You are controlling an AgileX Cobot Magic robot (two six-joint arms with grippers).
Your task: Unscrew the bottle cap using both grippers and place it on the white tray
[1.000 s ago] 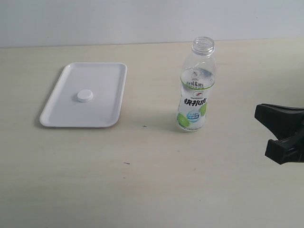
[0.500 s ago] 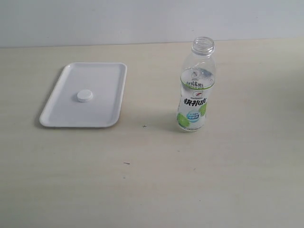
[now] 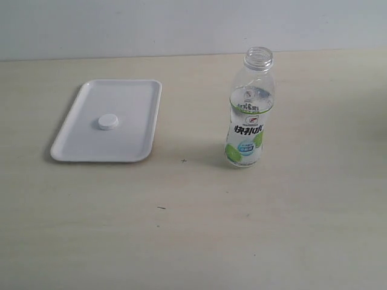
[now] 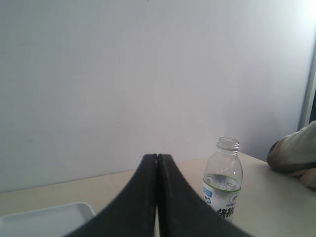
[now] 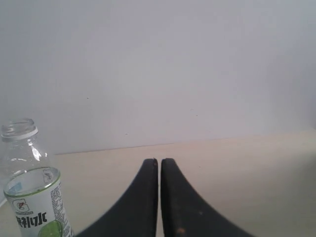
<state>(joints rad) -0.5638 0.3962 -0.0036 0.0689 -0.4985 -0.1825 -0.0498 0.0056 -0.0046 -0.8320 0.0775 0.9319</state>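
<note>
The bottle cap (image 3: 108, 122), small, round and white, lies on the white tray (image 3: 130, 148) at the left of the exterior view. Right of centre, the bottle (image 3: 248, 115) stands upright with its neck open and a white-and-green label. Neither arm shows in the exterior view. In the left wrist view my left gripper (image 4: 157, 157) is shut with nothing in it, the bottle (image 4: 223, 178) standing beyond it and a tray corner (image 4: 59, 217) to the other side. My right gripper (image 5: 159, 161) is shut and empty too, with the bottle (image 5: 32, 187) off to its side.
The things stand on a pale wooden tabletop (image 3: 193, 229) that ends at a white wall (image 3: 181, 27) behind. A grey-white rounded object (image 4: 295, 154) rests at the table's edge in the left wrist view.
The right gripper, black at the right edge of the exterior view a second ago, has left that view. Bottle, cap and tray have not moved.
</note>
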